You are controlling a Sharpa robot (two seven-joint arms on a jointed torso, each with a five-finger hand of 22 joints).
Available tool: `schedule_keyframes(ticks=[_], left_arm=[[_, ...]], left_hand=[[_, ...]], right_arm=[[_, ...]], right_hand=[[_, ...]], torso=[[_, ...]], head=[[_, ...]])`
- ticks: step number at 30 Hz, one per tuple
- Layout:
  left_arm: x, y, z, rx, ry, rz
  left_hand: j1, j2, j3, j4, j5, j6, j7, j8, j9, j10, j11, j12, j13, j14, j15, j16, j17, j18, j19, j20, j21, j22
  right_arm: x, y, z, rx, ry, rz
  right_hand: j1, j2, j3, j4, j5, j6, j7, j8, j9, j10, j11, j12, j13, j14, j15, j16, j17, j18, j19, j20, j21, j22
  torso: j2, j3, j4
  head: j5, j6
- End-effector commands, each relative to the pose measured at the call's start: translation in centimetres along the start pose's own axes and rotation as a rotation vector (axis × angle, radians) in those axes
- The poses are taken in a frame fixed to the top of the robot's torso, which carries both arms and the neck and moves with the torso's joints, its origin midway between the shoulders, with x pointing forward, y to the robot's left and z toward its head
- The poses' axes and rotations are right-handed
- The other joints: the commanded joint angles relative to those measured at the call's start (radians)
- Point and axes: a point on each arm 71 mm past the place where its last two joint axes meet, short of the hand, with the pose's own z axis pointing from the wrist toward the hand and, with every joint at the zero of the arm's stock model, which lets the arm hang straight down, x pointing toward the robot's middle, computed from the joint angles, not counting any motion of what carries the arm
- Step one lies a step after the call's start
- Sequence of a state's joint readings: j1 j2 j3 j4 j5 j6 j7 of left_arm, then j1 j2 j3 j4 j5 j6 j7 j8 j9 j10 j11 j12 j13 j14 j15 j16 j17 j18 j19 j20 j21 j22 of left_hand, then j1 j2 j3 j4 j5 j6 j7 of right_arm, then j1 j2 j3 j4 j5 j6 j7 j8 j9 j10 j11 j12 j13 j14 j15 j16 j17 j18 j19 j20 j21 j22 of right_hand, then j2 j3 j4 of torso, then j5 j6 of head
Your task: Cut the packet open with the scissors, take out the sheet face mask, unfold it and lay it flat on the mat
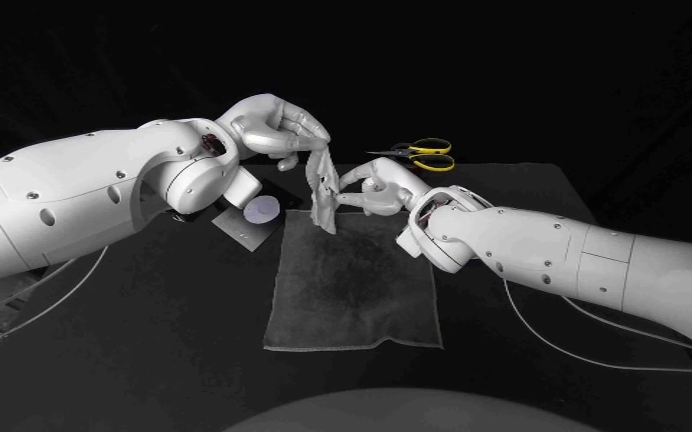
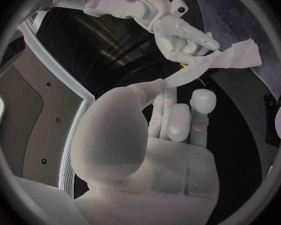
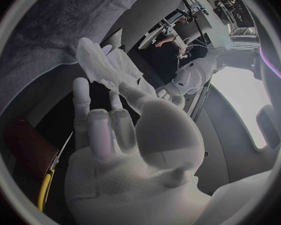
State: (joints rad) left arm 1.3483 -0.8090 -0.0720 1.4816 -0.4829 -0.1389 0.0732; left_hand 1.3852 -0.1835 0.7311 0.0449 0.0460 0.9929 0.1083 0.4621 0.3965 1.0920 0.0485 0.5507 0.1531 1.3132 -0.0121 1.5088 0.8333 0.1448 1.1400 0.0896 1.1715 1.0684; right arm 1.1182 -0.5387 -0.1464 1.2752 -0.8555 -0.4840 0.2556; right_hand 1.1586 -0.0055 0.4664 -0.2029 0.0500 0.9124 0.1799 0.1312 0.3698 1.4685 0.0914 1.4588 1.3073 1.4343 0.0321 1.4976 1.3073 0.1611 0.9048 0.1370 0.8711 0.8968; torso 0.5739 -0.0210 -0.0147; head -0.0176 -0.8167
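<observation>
Left hand point(image 1: 274, 132) pinched the upper end of the limp, crumpled white sheet mask point(image 1: 326, 192); right hand's parted fingers were at its middle. The mask hung over the far edge of the grey, fuzzy, rectangular mat point(image 1: 353, 292). Yellow-handled scissors point(image 1: 418, 153) lay beyond, just right of centre.

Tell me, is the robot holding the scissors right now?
No, the scissors lie on the table; the left hand holds the sheet mask.
</observation>
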Motion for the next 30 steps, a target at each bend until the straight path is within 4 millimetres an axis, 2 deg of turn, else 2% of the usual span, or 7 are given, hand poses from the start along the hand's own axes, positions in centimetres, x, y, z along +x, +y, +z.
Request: schedule_keyframes(ticks=[1,14,19,25,30], left_arm=[[0.16,-0.24,0.04,0.011,0.014,-0.008],[0.21,-0.25,0.05,0.01,0.016,-0.008],[0.07,-0.18,0.02,0.008,0.013,-0.007],[-0.09,-0.1,0.0,0.006,0.008,-0.007],[-0.21,-0.03,-0.02,0.003,0.005,-0.007]], left_hand=[[0.001,0.012,0.005,0.002,0.003,0.001,0.008,0.003,0.137,0.004,0.001,-0.002,0.001,0.008,-0.001,0.006,0.001,-0.008,0.006,-0.001,0.006,0.001],[0.001,0.012,0.005,0.002,0.003,0.001,0.008,0.003,0.137,0.004,0.001,-0.002,0.001,0.008,-0.001,0.006,0.001,-0.008,0.006,-0.001,0.006,0.001],[0.001,0.012,0.005,0.002,0.003,0.001,0.008,0.003,0.137,0.004,0.001,-0.002,0.001,0.008,-0.001,0.006,0.001,-0.008,0.006,-0.001,0.006,0.001],[0.0,0.012,0.007,0.0,0.003,0.001,0.008,0.002,0.14,0.005,0.001,-0.002,0.001,0.008,-0.001,0.005,-0.001,-0.008,0.007,-0.002,0.007,0.002],[-0.001,0.012,0.008,0.0,0.003,0.001,0.008,0.002,0.142,0.005,0.001,-0.002,0.002,0.008,-0.001,0.005,-0.002,-0.008,0.007,-0.002,0.007,0.002]], right_arm=[[0.21,0.23,0.11,-0.02,0.017,0.026],[0.09,0.22,0.28,-0.019,-0.01,0.039],[-0.16,0.14,0.14,-0.021,-0.026,0.04],[-0.34,0.1,0.07,-0.023,-0.04,0.04],[-0.49,0.0,0.02,-0.02,-0.049,0.039]], right_hand=[[0.001,0.013,0.002,0.0,-0.002,0.017,-0.002,0.007,-0.002,0.024,0.004,0.008,0.127,0.004,0.002,0.0,0.014,0.021,0.0,0.006,-0.005,0.003],[0.005,0.029,-0.003,-0.001,-0.002,0.06,-0.016,0.017,-0.005,0.036,-0.008,0.023,0.144,0.017,-0.007,0.008,0.035,0.022,0.005,0.0,0.001,0.007],[0.012,0.034,-0.011,-0.006,-0.002,0.1,-0.034,0.037,-0.001,0.041,-0.023,0.029,0.153,0.023,-0.019,0.012,0.043,0.023,0.008,-0.009,0.004,0.01],[0.022,0.053,-0.016,-0.009,-0.002,0.144,-0.057,0.069,0.011,0.046,-0.043,0.034,0.16,0.028,-0.035,0.013,0.05,0.023,0.012,-0.023,0.008,0.014],[0.025,0.056,-0.02,-0.012,-0.002,0.153,-0.065,0.082,0.017,0.046,-0.051,0.032,0.158,0.028,-0.042,0.013,0.048,0.023,0.013,-0.029,0.009,0.015]], torso=[[0.0,0.0007,-0.0003],[0.0,-0.0005,0.0002],[0.0,0.0002,-0.0009],[0.0,0.0012,-0.0008],[0.0,0.0009,-0.0007]], head=[[0.0,0.002],[0.0,0.001],[0.001,0.002],[0.0,0.003],[0.0,0.004]])
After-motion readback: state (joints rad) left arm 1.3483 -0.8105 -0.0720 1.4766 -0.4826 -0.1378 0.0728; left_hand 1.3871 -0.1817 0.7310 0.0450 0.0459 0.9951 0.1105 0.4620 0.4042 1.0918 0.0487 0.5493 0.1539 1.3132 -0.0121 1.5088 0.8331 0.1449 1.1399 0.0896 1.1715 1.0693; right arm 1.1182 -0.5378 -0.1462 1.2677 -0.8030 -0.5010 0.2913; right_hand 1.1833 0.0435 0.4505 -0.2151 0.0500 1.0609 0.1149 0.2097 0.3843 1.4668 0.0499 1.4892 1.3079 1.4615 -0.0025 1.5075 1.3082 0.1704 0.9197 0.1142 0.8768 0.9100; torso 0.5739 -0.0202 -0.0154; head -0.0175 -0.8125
